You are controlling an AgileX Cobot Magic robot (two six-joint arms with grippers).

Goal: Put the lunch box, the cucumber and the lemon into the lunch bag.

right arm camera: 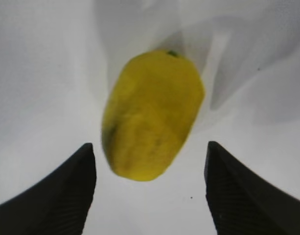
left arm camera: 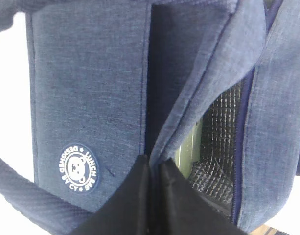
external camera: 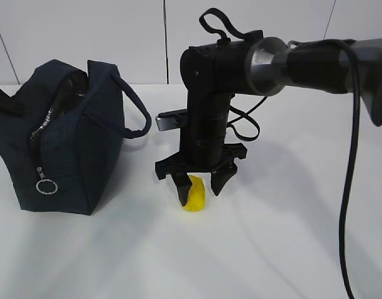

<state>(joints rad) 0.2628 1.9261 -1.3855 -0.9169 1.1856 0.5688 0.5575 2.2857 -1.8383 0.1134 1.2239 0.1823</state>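
Note:
The dark navy lunch bag [external camera: 66, 149] stands at the left, its top zipper open. In the left wrist view my left gripper [left arm camera: 153, 164] is shut on the fabric edge of the lunch bag's [left arm camera: 91, 88] opening. Inside, against the dark mesh lining [left arm camera: 218, 127], a pale green sliver of the lunch box [left arm camera: 188, 147] shows. The yellow lemon [external camera: 195, 196] lies on the white table right of the bag. My right gripper [external camera: 200, 194] points down over it, open, one finger on each side of the lemon [right arm camera: 152, 115]. The cucumber is out of view.
The bag's loop handle [external camera: 138, 118] sticks out toward the right arm. A metal ring pull [external camera: 46, 186] hangs on the bag's near end. The right arm's black cable [external camera: 346, 205] hangs at the right. A white wall stands behind the table.

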